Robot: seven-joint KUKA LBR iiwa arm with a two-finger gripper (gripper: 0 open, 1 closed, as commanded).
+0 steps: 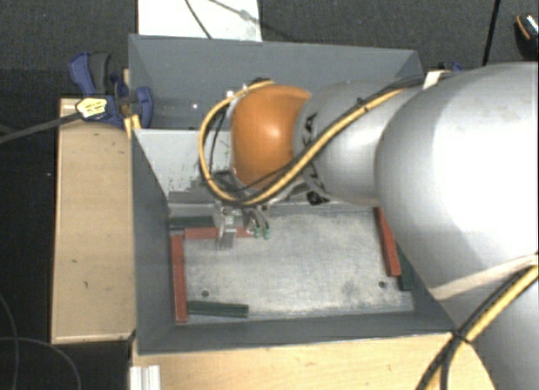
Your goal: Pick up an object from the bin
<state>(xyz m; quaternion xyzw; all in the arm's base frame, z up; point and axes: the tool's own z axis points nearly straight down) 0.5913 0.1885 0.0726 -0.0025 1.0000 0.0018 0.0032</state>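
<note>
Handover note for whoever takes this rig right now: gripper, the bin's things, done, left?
Gripper: low at the bin's back-left corner, by the end of a short red bar; no hold can be made out.
Things: long red bar along left wall, dark green bar front-left, slanted red bar by right wall.
Done: nothing lifted yet.
Left: grasp one, lift it out.

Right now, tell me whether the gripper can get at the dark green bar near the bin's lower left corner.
Probably yes. The dark green bar lies flat on bare bin floor, nothing between it and the gripper, low at the upper left. The red strip beside its left end may crowd the approach.
</note>
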